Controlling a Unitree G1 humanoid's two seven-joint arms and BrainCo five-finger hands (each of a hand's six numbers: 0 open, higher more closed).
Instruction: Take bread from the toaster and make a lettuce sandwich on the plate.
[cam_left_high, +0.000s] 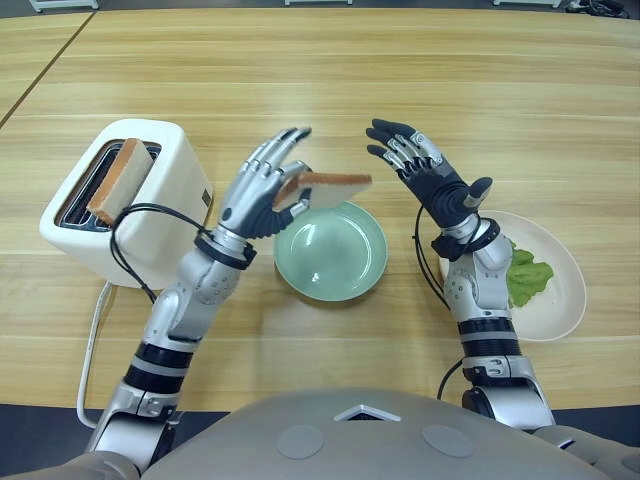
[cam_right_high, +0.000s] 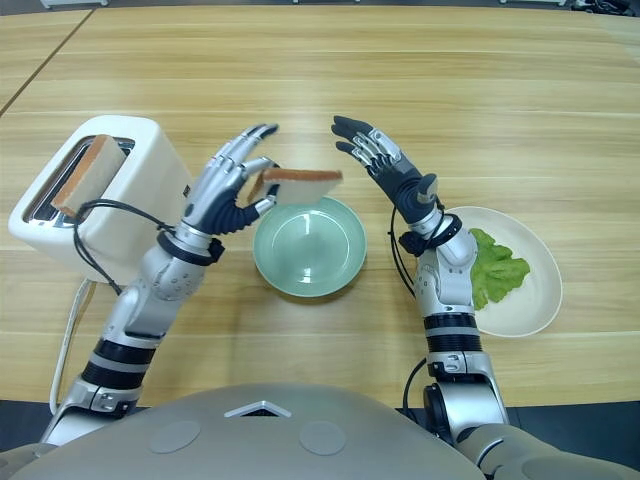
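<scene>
Light wooden table (cam_left_high: 400, 70) fills the view, its planks running from side to side. At the middle stands a green dish (cam_left_high: 335, 262), and the places below are counted from it.

At 9 to 10 o'clock is a white toaster (cam_left_high: 160, 205). A small dark mark (cam_left_high: 207, 196) on its side is too small to make out. One second slice (cam_left_high: 117, 180) stands tilted out of a slot, with its lower part hidden inside. A white cord (cam_left_high: 93, 345) goes from the toaster towards the near table edge and is cut off by the robot's arm.

The left hand (cam_left_high: 255, 200) is raised at about 11 o'clock. It grips a slice (cam_left_high: 332, 184) of bread by one end, between the thumb and the lower fingers. The other fingers (cam_left_high: 275, 150) stretch out above it and do not touch it. The slice is held on its edge in the air, over the far rim of the dish at 12 o'clock. I cannot tell how high above the rim it is.

The right hand (cam_left_high: 437, 182) is raised at about 2 o'clock, apart from the slice. It is spread wide, the palm turned up, and it holds nothing.

At 3 to 4 o'clock lies a white plate (cam_left_high: 562, 300), with a leaf of lettuce (cam_left_high: 527, 277) on it. The right forearm covers the left edge of this plate and a part of the leaf.
</scene>
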